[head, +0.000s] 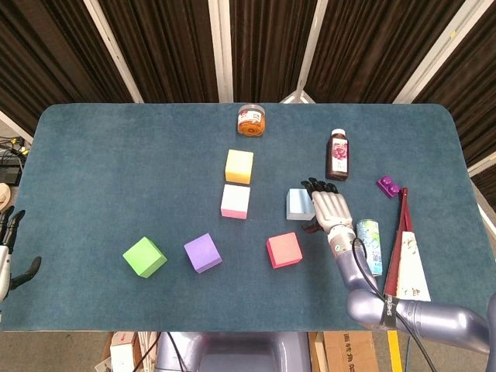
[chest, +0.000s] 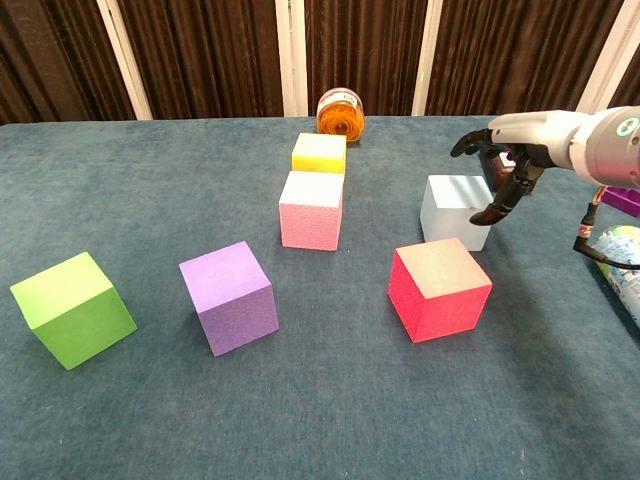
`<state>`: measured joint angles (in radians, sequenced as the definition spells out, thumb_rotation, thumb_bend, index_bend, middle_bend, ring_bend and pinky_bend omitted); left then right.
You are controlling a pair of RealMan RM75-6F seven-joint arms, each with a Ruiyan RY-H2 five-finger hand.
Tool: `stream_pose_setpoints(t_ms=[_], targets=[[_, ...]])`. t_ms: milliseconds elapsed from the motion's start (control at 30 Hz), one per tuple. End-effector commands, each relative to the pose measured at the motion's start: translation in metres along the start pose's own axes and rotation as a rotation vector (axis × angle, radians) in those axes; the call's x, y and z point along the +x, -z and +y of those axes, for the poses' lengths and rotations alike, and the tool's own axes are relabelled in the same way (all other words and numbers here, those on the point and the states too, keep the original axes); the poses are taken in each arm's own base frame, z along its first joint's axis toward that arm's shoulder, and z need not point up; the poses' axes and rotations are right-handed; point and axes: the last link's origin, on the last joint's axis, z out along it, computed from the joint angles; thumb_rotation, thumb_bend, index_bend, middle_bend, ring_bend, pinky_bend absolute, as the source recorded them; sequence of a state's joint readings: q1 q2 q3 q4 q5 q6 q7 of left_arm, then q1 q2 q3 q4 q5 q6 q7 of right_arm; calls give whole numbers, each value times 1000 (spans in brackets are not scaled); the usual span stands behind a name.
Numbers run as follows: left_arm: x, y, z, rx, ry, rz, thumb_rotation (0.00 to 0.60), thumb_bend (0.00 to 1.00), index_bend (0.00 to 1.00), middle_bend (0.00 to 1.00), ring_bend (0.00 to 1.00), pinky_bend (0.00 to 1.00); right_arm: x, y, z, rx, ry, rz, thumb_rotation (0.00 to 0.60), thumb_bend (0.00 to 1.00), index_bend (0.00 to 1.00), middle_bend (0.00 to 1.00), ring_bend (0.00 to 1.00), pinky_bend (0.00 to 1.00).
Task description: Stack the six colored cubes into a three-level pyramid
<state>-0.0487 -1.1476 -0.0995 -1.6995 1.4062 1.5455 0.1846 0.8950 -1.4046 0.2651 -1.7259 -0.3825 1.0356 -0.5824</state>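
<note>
Six cubes lie apart on the blue table (head: 116,170): yellow (head: 239,166), pink (head: 235,201), light blue (head: 298,204), red (head: 284,250), purple (head: 203,253), green (head: 144,257). None is stacked. My right hand (head: 329,208) hovers with fingers spread at the light blue cube's (chest: 455,210) right edge. In the chest view the right hand (chest: 505,160) reaches over that cube's top right corner, thumb down its right side; contact cannot be told. It holds nothing. My left hand (head: 8,248) hangs off the table's left edge, fingers apart and empty.
An orange jar (head: 251,121) lies on its side at the back, behind the yellow cube. A dark bottle (head: 339,155) lies on its side just behind my right hand. To the right lie a small purple block (head: 388,186), a can (head: 370,245) and a red-and-white package (head: 407,256).
</note>
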Motion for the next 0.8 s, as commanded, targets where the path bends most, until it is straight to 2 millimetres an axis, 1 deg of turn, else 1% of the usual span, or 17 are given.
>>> stream_pose_setpoints(t_ms=[33, 167, 467, 800], targets=[[-1, 0, 0, 3, -2, -4, 600, 378, 35, 0, 0, 14, 0, -2, -2, 1, 9, -4, 600, 279, 155, 98, 0, 0], [-1, 0, 1, 6, -3, -8, 600, 378, 35, 0, 0, 14, 0, -7, -5, -6, 16, -12, 600, 280, 178, 122, 0, 0], [-1, -2, -1, 20, -4, -8, 600, 378, 35, 0, 0, 14, -2, -21, -10, -29, 24, -23, 600, 280, 180, 156, 0, 0], [-4, -5, 1, 20, -15, -18, 600, 378, 35, 0, 0, 14, -2, -25, -8, -41, 33, -23, 600, 280, 180, 241, 49, 0]])
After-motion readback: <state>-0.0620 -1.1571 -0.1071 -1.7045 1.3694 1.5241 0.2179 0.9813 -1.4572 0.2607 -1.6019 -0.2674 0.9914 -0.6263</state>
